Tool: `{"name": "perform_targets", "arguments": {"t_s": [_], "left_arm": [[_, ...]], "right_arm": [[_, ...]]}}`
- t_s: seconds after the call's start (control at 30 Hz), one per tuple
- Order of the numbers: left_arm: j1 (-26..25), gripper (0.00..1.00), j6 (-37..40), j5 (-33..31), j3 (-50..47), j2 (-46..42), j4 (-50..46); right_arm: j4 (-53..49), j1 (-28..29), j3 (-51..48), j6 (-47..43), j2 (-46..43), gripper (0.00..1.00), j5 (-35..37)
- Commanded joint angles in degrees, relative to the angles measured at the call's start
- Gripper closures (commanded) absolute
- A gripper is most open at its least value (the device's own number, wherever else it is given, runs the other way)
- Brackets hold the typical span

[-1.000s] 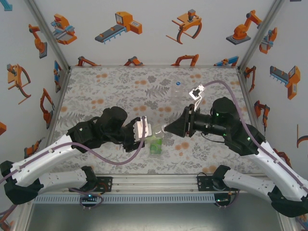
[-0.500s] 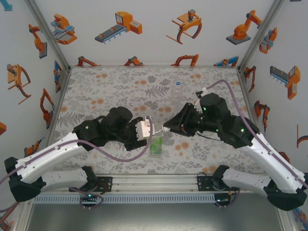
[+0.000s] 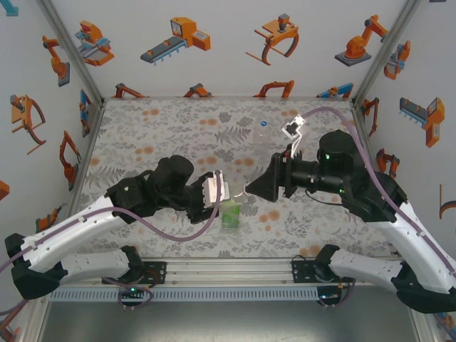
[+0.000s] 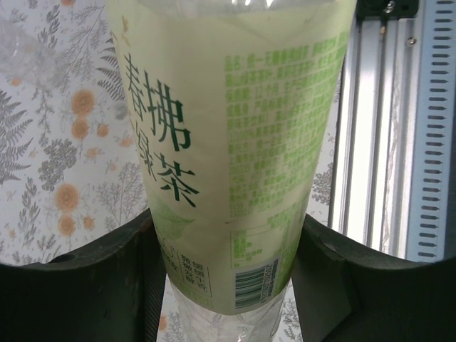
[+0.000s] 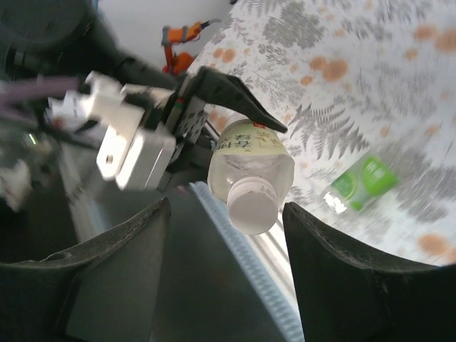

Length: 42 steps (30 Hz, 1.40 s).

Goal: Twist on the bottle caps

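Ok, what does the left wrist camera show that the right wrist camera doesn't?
Left wrist: the label's green print and barcode up close, the left gripper clamping the pale-labelled bottle, and the metal rail. Right wrist: the white cap on that bottle's neck, between the fingers of the open right gripper, plus a green-labelled bottle on the table. Both: the pale-labelled bottle.

Raised bottle [image 5: 249,167] between left tool [image 4: 228,285] and right tool [image 5: 224,214], lying bottle [image 3: 229,215] beneath, upright bottle [image 3: 262,135] behind.
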Motion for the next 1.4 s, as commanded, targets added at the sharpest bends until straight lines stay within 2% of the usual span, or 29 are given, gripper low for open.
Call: {"name": "perform_targets", "arguments": {"t_s": [0.0, 0.2, 0.4, 0.83, 1.13, 1.2, 1.27, 1.37], "left_arm": [[-0.34, 1.0, 0.78, 4.97, 2.01, -1.3, 0.4], [-0.56, 1.0, 0.83, 7.14, 2.28, -1.45, -0.93], [-0.81, 1.0, 1.51, 7.16, 2.98, -1.12, -2.56], [-1.12, 1.0, 1.98, 7.08, 3.43, -0.73, -3.39], [-1.28, 1.0, 1.76, 6.29, 3.43, -0.64, -3.49], [-1.41, 1.0, 1.71, 6.02, 3.43, -0.6, -3.45], [-1.36, 1.0, 1.61, 5.87, 3.43, -0.6, -3.44], [-1.41, 1.0, 1.37, 4.96, 3.43, -0.51, -3.41]], "right_arm": [[2.5, 0.42, -0.3, -25.49, -1.46, 0.4, -12.41], [-8.1, 0.42, 1.41, -54.17, -0.58, 0.42, -19.76], [-11.67, 0.42, 4.41, -63.9, 2.24, 0.46, -21.24], [-10.79, 0.42, 5.34, -64.12, 4.8, 0.59, -23.86], [-10.65, 0.42, 4.98, -63.04, 5.07, 0.64, -24.84], [-10.8, 0.42, 4.74, -62.95, 4.96, 0.68, -24.75], [-10.7, 0.42, 4.45, -62.1, 4.73, 0.77, -24.72], [-8.26, 0.42, 3.04, -56.65, 4.05, 0.89, -23.27]]}}
